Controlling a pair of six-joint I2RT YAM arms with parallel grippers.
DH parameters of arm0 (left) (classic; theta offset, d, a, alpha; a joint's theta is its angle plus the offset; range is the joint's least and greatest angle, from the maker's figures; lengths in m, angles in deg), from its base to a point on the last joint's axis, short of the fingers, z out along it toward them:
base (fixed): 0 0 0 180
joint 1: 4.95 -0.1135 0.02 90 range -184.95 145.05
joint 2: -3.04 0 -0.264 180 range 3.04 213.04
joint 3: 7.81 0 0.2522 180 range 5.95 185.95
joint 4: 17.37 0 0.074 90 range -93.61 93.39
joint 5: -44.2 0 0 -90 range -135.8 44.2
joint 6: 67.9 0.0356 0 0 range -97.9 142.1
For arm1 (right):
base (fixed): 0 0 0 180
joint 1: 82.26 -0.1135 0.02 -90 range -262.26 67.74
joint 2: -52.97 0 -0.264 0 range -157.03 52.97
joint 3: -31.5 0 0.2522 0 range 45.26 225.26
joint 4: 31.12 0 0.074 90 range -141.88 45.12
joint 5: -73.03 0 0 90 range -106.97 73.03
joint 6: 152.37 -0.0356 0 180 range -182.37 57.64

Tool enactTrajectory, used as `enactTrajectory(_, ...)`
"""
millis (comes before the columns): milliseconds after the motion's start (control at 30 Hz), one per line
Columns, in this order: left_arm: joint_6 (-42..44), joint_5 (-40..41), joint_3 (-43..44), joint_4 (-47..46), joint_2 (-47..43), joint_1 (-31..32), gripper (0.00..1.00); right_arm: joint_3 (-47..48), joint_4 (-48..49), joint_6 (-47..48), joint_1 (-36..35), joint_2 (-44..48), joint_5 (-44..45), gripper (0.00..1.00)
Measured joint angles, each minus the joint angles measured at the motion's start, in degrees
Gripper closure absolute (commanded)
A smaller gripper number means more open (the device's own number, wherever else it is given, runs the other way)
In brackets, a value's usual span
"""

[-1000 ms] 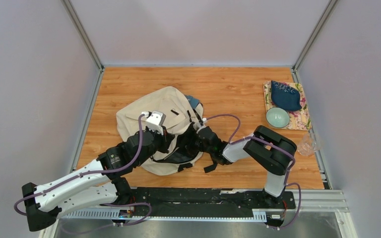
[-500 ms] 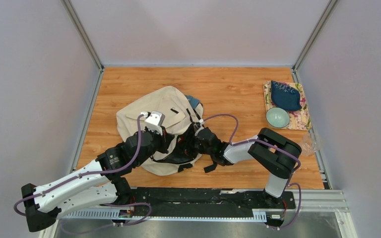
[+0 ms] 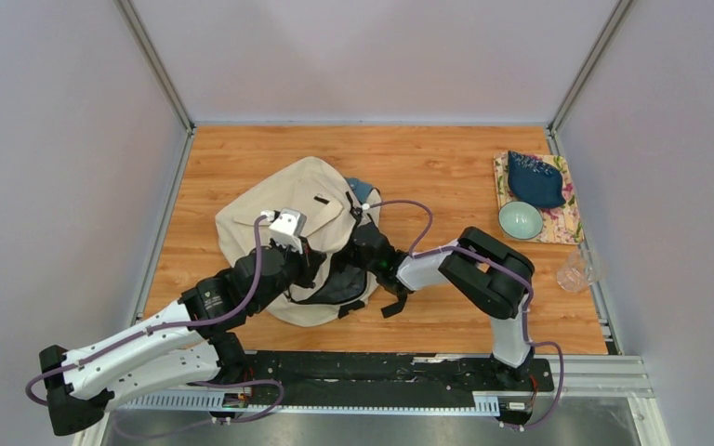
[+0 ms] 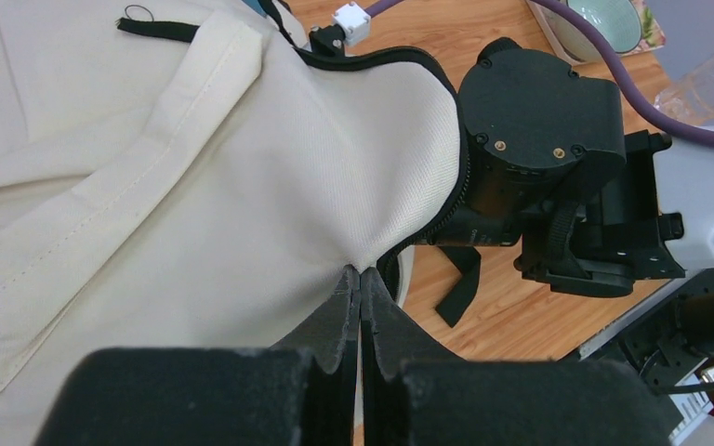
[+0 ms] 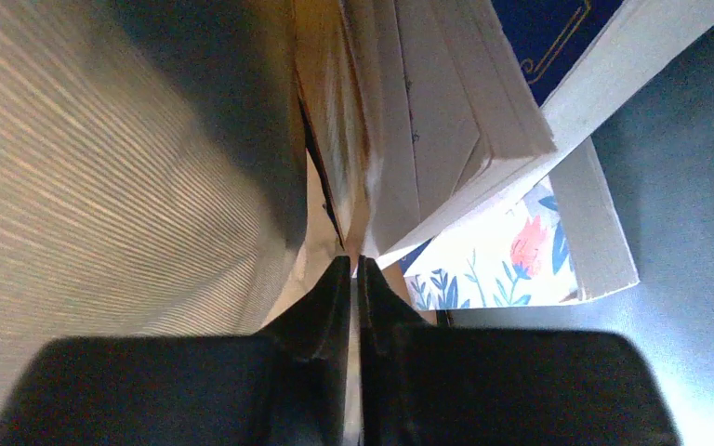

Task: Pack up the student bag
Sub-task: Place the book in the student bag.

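The student bag (image 3: 279,200), beige canvas with black straps, lies on the left half of the table. My left gripper (image 4: 361,271) is shut on the beige fabric by the zipped rim of its opening (image 3: 321,265), holding that rim up. My right gripper (image 3: 358,243) reaches into the opening from the right. Inside the bag, in the right wrist view, a stack of pale books (image 5: 428,111) leans over a floral notebook (image 5: 493,269). The right gripper (image 5: 354,265) is nearly shut just beneath the lower corner of a pale book, with only a thin light sliver between its jaws.
A floral mat (image 3: 565,223) at the right edge carries a dark blue leaf-shaped dish (image 3: 535,179) and a teal bowl (image 3: 521,220). A clear cup (image 3: 578,269) stands just below it. Something teal (image 3: 363,190) pokes out at the bag's top. A loose black strap (image 3: 392,307) trails onto the wood.
My right gripper has closed from wide open and pushed further left into the bag, its arm following. The left gripper has kept its hold on the rim.
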Motion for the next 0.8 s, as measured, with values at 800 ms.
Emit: enactTrajectory(800, -3.3, 1.8, -3.7, 0.6, -4.0, 0.0, 1.0, -15.6, -41.9, 22.7, -4.2, 44.4, 14.4, 0.49)
